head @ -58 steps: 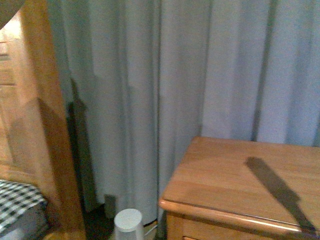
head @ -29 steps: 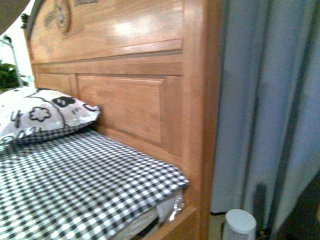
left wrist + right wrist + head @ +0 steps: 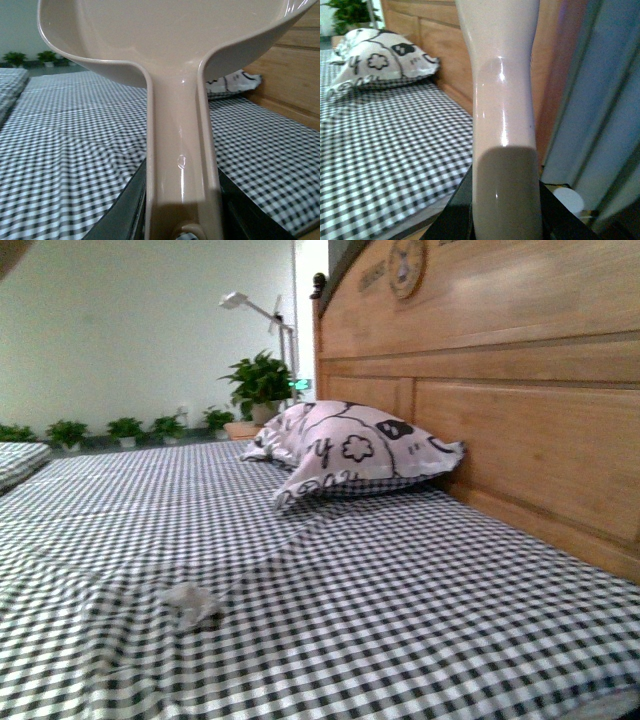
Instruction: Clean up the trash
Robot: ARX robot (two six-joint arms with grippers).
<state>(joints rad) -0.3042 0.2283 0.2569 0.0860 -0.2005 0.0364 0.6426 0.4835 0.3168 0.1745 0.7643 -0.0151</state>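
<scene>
Left end effector grips the dustpan by its stem; right end effector clamps a pale handle, perhaps a brush's. Paper wad lies on the checked bed, well apart from the pillow.

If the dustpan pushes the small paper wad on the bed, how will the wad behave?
The wad looks crumpled and thin, so it is probably light and may tumble or skid ahead. It seems soft, so it may flatten rather than resist. The checked sheet is wrinkled near it, so it might catch on a fold before entering the dustpan.
</scene>
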